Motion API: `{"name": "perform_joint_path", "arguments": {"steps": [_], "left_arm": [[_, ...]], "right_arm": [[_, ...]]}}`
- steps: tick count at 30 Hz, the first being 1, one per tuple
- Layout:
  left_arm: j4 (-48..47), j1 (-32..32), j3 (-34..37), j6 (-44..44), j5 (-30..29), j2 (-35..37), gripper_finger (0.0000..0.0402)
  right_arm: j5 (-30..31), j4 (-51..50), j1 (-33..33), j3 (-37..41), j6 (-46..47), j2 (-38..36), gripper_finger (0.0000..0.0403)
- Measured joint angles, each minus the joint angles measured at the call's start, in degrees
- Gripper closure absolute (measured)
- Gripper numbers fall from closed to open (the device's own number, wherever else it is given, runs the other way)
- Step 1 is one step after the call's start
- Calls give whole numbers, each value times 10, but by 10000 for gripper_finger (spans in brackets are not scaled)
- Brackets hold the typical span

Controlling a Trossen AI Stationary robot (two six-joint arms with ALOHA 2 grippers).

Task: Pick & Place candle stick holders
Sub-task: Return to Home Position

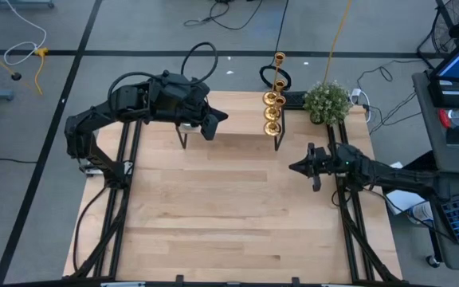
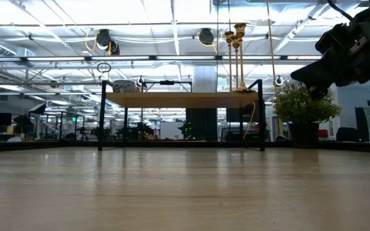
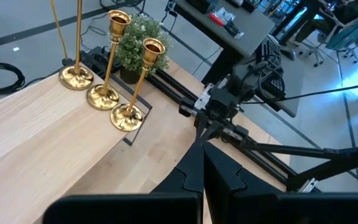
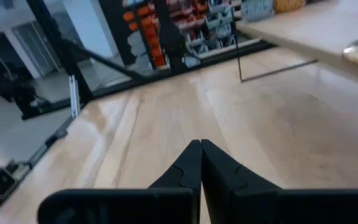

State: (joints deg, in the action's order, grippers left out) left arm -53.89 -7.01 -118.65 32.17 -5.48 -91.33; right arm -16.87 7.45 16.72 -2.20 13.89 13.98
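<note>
Homing well prob. means lifting the left hand (image 1: 216, 121) straight up from over the shelf (image 2: 172, 99) w/o swinging toward the candle stick holders (image 1: 273, 112). Those three stand in a row on it, by the table's (image 1: 213, 207) far edge, stems vertical, cups up. Both hands are pinched closed and empty; the right hand (image 1: 295, 168) hovers nr the right edge.

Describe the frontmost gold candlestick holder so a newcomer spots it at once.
At the far edge of the table stands a light wooden shelf on black legs; at its end beside the green potted plant, three shiny gold candlestick holders stand in a row. Yours is the end holder at the shelf's corner, nearest the open table; the other two stand behind it.
</note>
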Motion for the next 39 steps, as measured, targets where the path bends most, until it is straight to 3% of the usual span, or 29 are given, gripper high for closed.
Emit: {"name": "perform_joint_path", "arguments": {"steps": [5,13,18,22,26,32,39], "left_arm": [[0,0,0,1,0,0,401],[1,-2,0,-2,0,0,401],[4,-11,0,-10,0,0,400],[9,-18,0,-16,0,0,400],[10,-22,0,-18,1,0,400],[11,-33,0,-12,22,0,400],[11,-34,0,-12,29,0,400]], "right_arm": [[-12,17,1,-10,15,-24,403],[20,-132,1,-53,1,-140,403],[16,-199,-9,-71,4,-138,403],[22,-196,-38,-68,14,-137,403],[66,-170,-68,-52,20,-139,403],[103,-16,-113,11,57,-137,403],[154,-22,-157,13,38,-139,403]]}}
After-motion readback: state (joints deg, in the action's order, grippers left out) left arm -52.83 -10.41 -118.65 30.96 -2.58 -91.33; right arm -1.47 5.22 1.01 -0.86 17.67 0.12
